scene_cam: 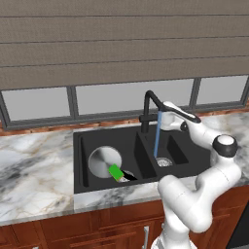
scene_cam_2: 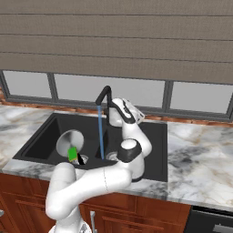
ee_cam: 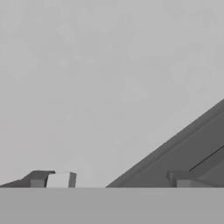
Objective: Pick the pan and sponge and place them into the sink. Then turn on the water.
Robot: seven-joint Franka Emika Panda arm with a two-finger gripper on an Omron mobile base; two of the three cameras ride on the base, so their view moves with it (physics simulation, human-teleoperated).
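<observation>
The sink (scene_cam: 82,168) is the landmark here: its larger basin holds the pan (scene_cam: 103,160), tilted up against the basin wall, with the sponge (scene_cam: 115,171) resting on the pan's near edge by the black handle — both look dropped there on purpose, so the placing part of the task seems done. The water (scene_cam: 156,133) runs in a thin blue stream from the faucet (scene_cam: 148,104) at the sink's back rim, down into the smaller basin and onto its drain (scene_cam: 165,161); nothing else lies in that basin. The gripper (ee_cam: 111,179) is up behind the sink near the faucet, its fingers spread wide and holding nothing — likely because its job at the faucet is finished. With the water flowing, the task appears essentially complete.
</observation>
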